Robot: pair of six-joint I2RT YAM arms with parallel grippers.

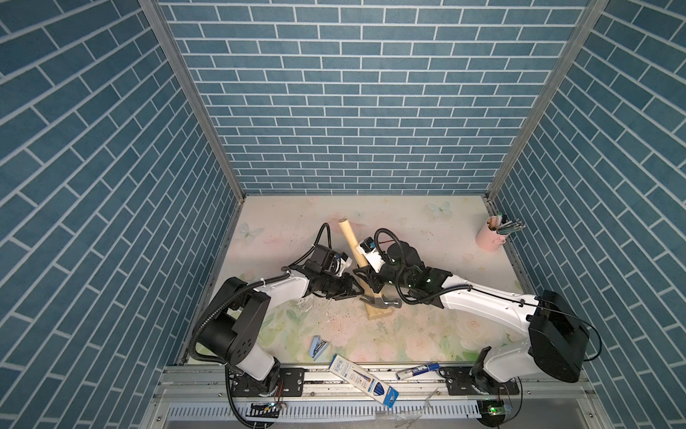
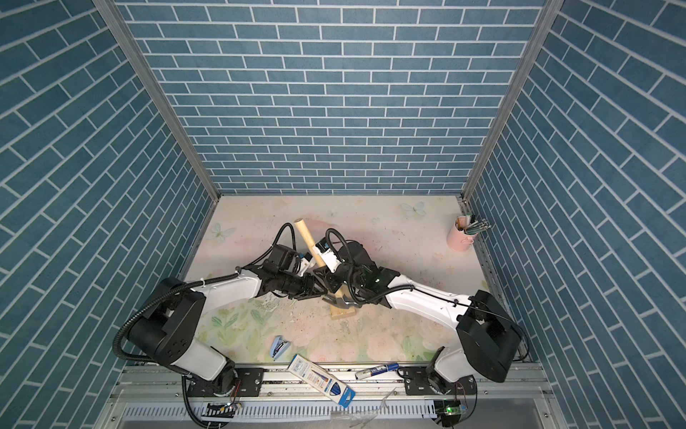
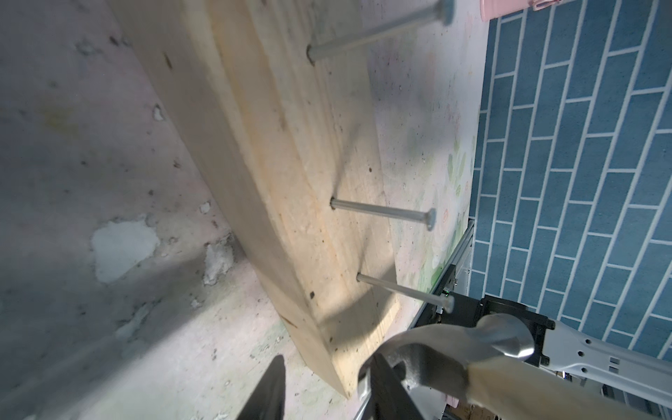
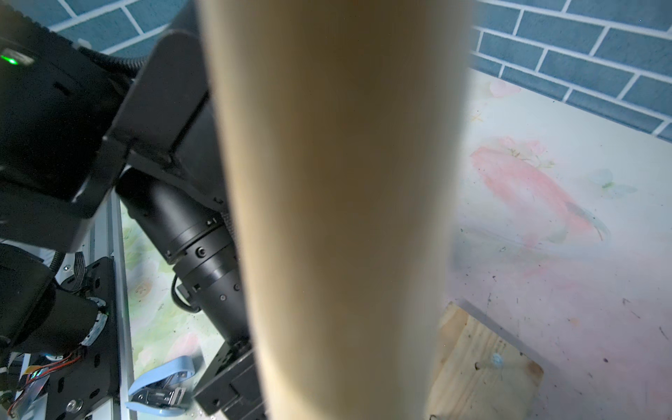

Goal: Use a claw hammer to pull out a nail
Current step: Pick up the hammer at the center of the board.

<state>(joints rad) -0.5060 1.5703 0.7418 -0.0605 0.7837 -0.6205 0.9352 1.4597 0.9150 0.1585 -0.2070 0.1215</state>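
Sitting at the near end of the wooden block [image 1: 376,315], the head of the claw hammer [image 1: 388,302] lies beside upright nails [image 3: 382,212], likely to hook one. The left gripper [image 1: 354,290] sits alongside, jaws apart. Beyond, the right gripper [image 1: 365,278] clamps the far-leaning handle for leverage.

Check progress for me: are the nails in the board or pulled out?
In. Three nails stand in the board, shafts mostly exposed, in the left wrist view.
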